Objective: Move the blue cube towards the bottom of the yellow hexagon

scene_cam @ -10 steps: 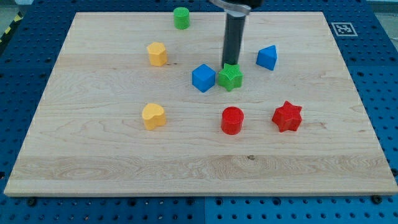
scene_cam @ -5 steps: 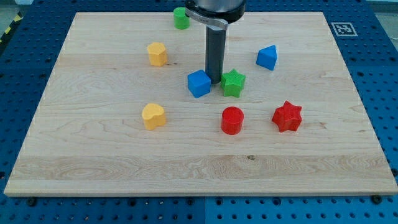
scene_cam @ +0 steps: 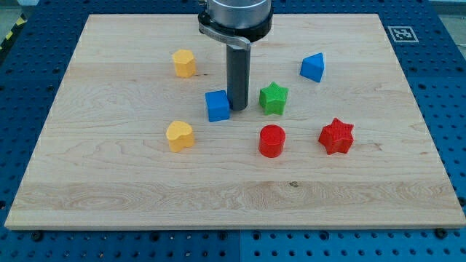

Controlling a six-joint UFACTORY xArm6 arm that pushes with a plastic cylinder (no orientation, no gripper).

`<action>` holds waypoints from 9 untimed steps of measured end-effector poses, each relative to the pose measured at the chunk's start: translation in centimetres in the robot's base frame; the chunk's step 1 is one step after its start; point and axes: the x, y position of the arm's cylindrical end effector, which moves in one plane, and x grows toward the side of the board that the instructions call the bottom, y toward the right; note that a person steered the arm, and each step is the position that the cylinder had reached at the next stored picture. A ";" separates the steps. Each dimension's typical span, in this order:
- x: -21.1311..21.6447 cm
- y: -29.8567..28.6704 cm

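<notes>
A straight dark rod — my tip (scene_cam: 237, 109) at its end — under a silver-grey round collar (scene_cam: 235, 16)

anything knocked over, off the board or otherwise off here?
Nothing stands out. All visible blocks sit flat on the wooden board, none over an edge. My tip is against the view's right side of the blue cube, with the green star apart on the tip's other side.

The top of the arm (scene_cam: 235, 14) is cut off by the view's top edge. The rod hides a bit of the blue cube's (scene_cam: 217, 105) right side, so I cannot tell if my tip (scene_cam: 237, 109) touches it. The wooden board's (scene_cam: 364, 189) bottom corners lie near the view's edges.
</notes>
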 end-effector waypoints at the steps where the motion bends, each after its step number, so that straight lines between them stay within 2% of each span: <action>1: 1.3 0.3; 3: 2.9 0.3; 6: 2.9 -2.2; 9: 1.2 -4.6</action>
